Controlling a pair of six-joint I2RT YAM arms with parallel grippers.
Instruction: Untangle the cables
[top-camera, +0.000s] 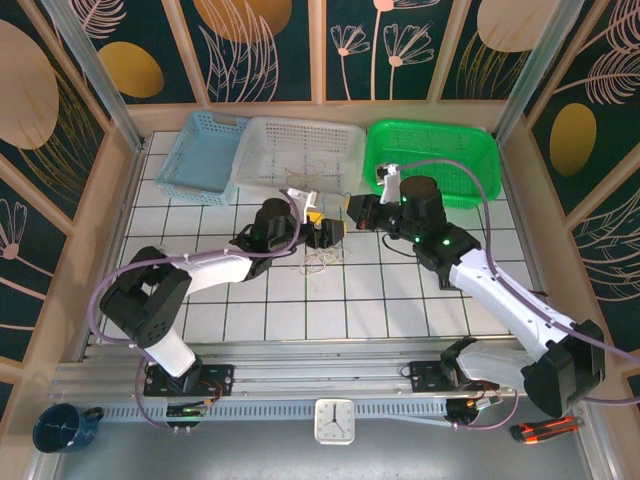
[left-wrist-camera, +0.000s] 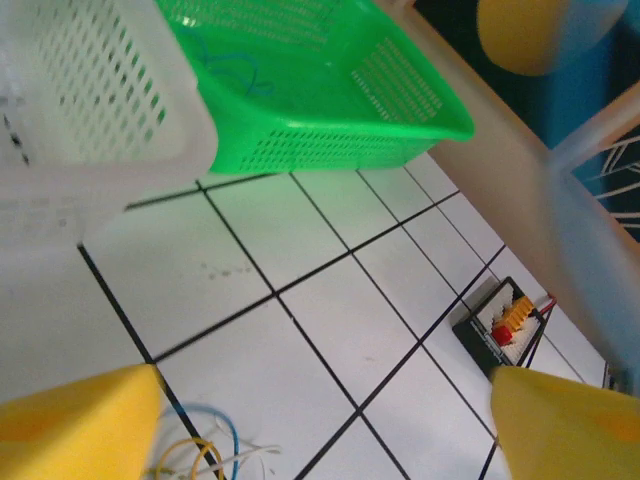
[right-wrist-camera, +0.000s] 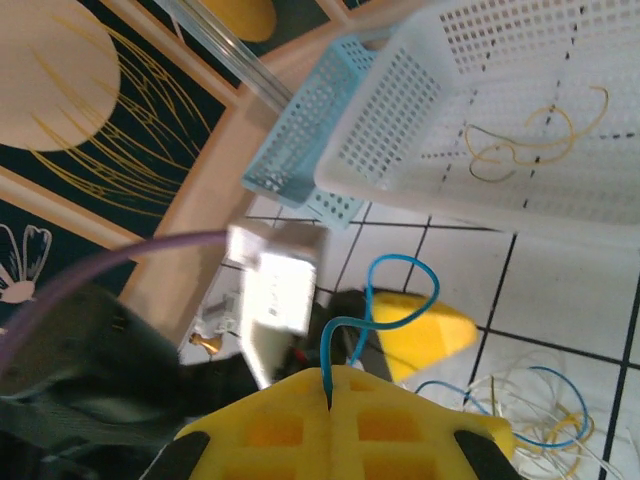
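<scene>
Tiled table (top-camera: 300, 310), blue cable (right-wrist-camera: 326, 360) clamped betw. R gripper (right-wrist-camera: 328, 402) jaws.

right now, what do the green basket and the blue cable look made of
Green basket: probably moulded plastic, slightly glossy; its walls are a regular punched grid. Blue cable: looks like thin wire in a smooth plastic sheath; it holds a springy loop by itself.
</scene>
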